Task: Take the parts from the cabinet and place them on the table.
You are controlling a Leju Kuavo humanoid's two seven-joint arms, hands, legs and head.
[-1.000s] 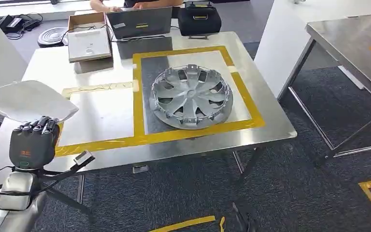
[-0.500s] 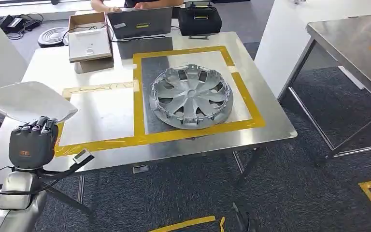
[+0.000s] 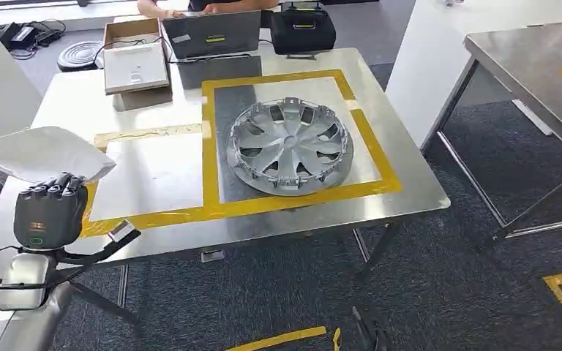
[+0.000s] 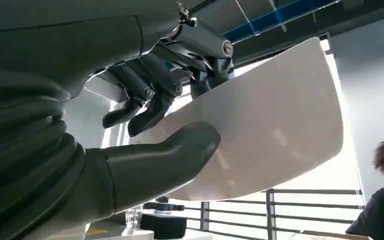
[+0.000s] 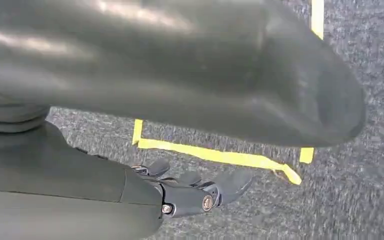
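Holding the white panel (image 3: 40,152) roughly flat, long axis crosswise, the left hand (image 3: 42,216) grips its near edge.

Robot's left hand (image 3: 42,213) holding a white panel (image 3: 42,154) at the lower left of the frame.
A silver hubcap (image 3: 290,145) lies centre frame on the metal surface (image 3: 402,186), inside yellow tape.

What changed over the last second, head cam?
The left robot hand holds the white panel throughout; hand and panel stayed nearly in place, the hand shifting slightly away from the table's front edge, the panel tilting a bit. Nothing was taken hold of or let go. The wheel cover stays inside the yellow tape frame; the box, laptop and black bag are unmoved.
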